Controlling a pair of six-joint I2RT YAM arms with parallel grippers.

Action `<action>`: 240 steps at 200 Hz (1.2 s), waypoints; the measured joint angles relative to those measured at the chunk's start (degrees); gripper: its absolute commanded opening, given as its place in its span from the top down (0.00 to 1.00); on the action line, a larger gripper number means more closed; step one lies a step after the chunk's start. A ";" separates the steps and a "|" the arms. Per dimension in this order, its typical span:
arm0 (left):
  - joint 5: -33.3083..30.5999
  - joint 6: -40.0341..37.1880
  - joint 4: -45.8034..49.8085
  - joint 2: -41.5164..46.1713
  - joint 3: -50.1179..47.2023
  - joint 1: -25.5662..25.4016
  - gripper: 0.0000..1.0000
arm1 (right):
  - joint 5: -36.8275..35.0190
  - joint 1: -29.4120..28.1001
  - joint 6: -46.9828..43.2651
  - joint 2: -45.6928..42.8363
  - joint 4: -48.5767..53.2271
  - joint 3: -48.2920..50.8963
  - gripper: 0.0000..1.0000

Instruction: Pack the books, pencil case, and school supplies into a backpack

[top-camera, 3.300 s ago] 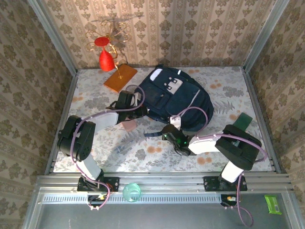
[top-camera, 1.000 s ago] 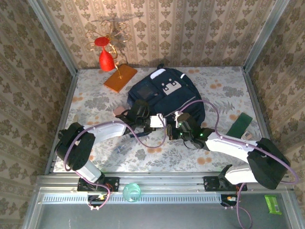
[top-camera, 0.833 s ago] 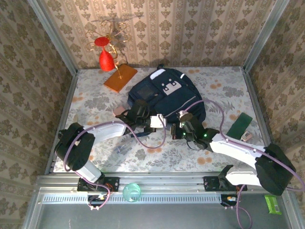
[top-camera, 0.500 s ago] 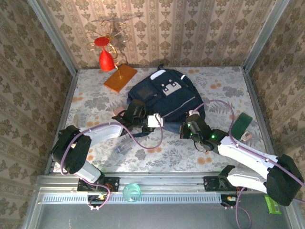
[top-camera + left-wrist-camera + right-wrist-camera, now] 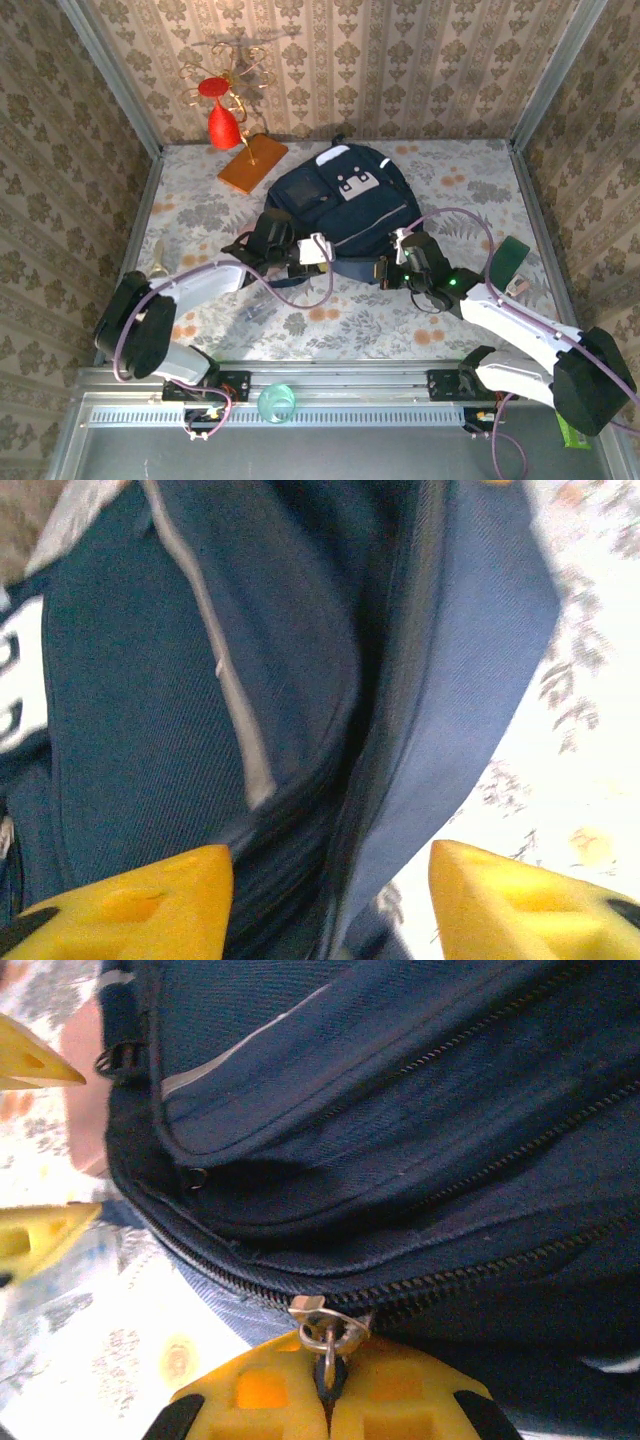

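The navy backpack [image 5: 350, 200] lies in the middle of the table, its front pockets up. My right gripper [image 5: 388, 268] is at its near edge, shut on the metal zipper pull [image 5: 328, 1328] of the main zipper. In the right wrist view that gripper [image 5: 328, 1392] pinches the pull's ring. My left gripper [image 5: 330, 258] stands open just left of it. Its yellow fingertips [image 5: 130, 900] straddle the backpack's edge fabric [image 5: 430, 730] without pinching it. A dark green book [image 5: 508, 260] lies at the right. A small clear supply piece [image 5: 255, 313] lies at the front left. A pink patch, perhaps the pencil case [image 5: 85, 1055], shows beside the backpack.
An orange slab [image 5: 252, 163] and a red ornament [image 5: 222, 120] stand at the back left. A small pinkish item [image 5: 518, 287] lies near the green book. A green cup [image 5: 277, 403] sits on the front rail. Metal frame posts bound the table's sides.
My right gripper has slid right along the backpack's near edge with the zipper pull. My left gripper has opened and let go of the backpack's edge.
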State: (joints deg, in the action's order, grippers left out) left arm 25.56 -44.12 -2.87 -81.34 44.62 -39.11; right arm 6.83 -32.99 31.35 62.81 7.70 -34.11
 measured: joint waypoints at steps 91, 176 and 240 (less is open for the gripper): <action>0.04 3.45 1.22 -5.42 6.71 -8.44 0.50 | 5.86 -3.65 -1.05 1.33 -5.60 0.04 1.00; 0.00 1.66 3.08 -6.62 7.04 -8.33 0.99 | 4.72 -2.80 -1.46 0.09 -2.64 0.94 1.00; 0.81 -0.07 3.13 -2.27 2.64 -5.31 0.99 | 4.83 2.99 -1.44 -3.26 4.66 0.94 1.00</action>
State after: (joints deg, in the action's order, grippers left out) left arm 26.37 -44.18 0.25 -83.61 47.27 -44.42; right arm 11.66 -30.00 29.91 59.55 12.36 -33.17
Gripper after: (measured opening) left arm 0.071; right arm 0.071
